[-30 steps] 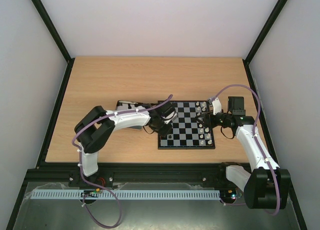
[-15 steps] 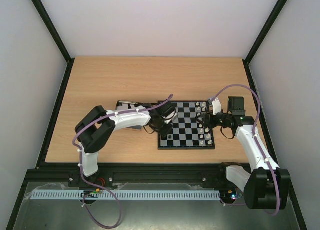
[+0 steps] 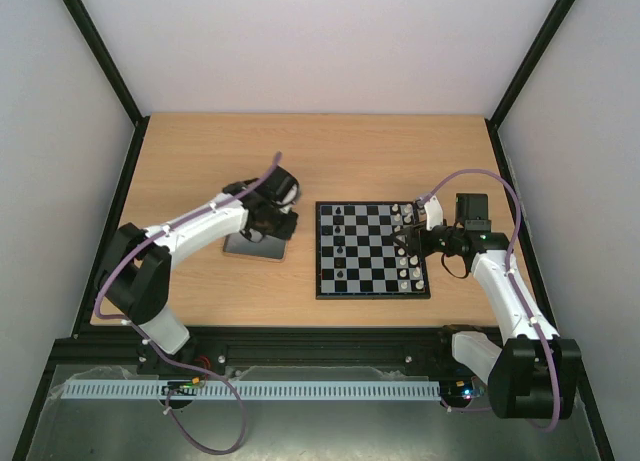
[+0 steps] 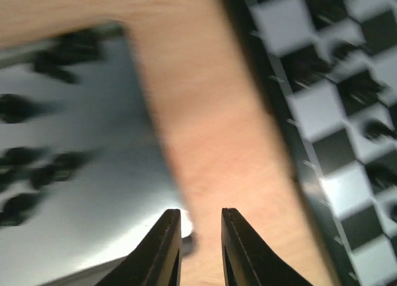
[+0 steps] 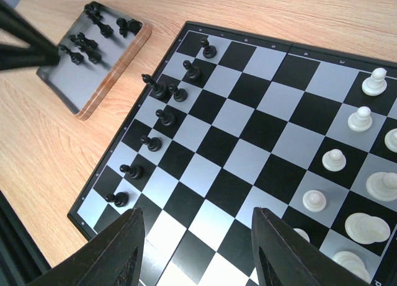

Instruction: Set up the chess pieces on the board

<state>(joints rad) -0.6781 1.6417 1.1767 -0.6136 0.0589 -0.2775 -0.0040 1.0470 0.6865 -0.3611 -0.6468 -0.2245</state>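
left gripper hangs over the far end of a small shiny grey metal tray with a wood-coloured edge, on the light wooden table. left wrist view is blurred. its black fingers stand a narrow gap apart with nothing between them, tips above the tray edge nearest the board. several tiny black chess pieces lie loose on the tray. just right of it, apart from it, the square black-and-grey chequered board lies flat. eight black figures stand along the board's left columns. small white chess pieces stand on its right side. right gripper hovers above the board's right part, fingers spread wide, empty.
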